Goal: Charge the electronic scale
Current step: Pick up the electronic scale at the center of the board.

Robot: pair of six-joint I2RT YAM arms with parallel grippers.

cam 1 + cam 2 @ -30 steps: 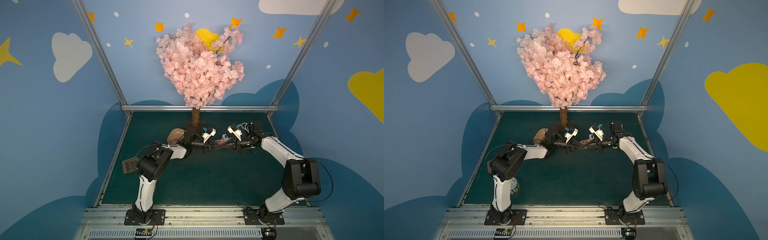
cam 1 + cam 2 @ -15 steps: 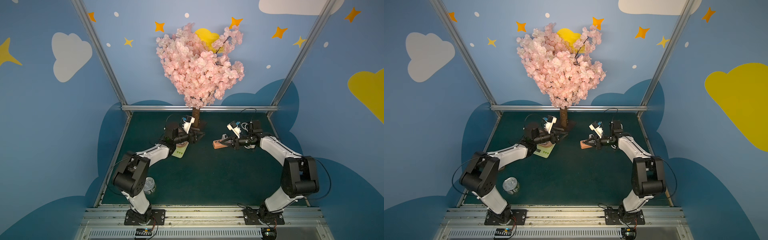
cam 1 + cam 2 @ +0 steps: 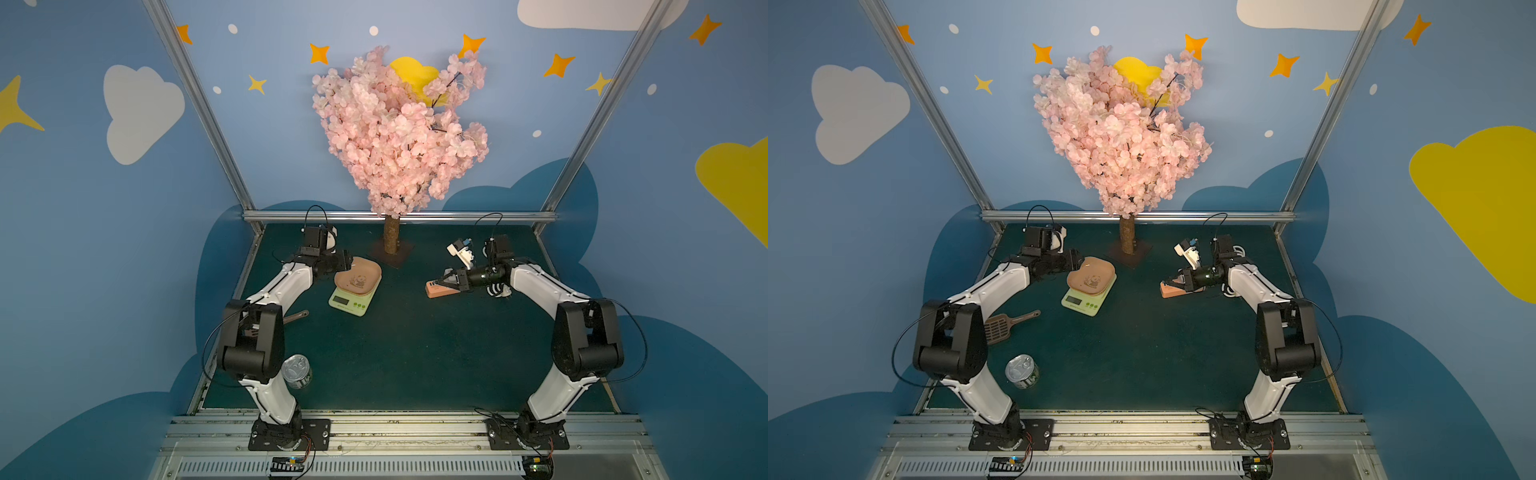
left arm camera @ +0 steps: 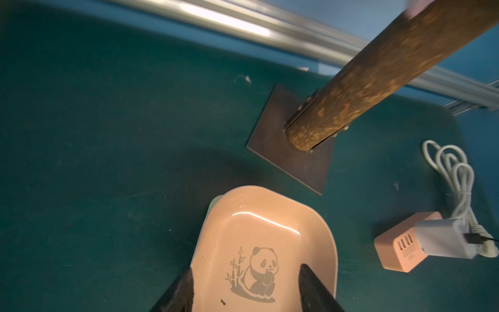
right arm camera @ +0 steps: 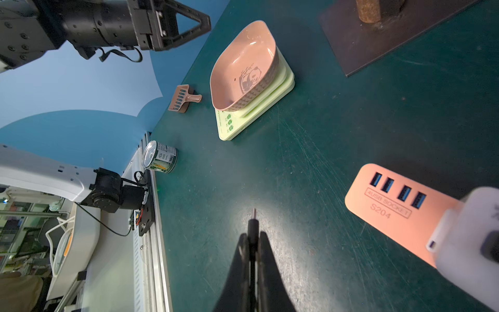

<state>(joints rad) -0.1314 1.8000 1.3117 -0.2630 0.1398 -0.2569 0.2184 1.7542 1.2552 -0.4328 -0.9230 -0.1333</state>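
There's the left tool [image 4: 247,290] spread wide, dark fingers above the glossy peach tray [image 4: 259,243] with its grey panda print; the electronic scale [image 3: 351,298] sits left of centre on the scuffed green surface [image 5: 310,151], near the tree's flat base plate [image 4: 291,146]. Only the right wrist view gives the tray's patterned outer wall and the scale's stacked pale-green slabs. The right tool [image 5: 251,239] is pressed together on a thin black plug [image 5: 252,225] with a metal tip, near the matte peach power strip [image 5: 391,205], four blue ports, with a white charger cube [image 5: 472,237] on it. The left wrist view shows the looped white cable [image 4: 453,173]
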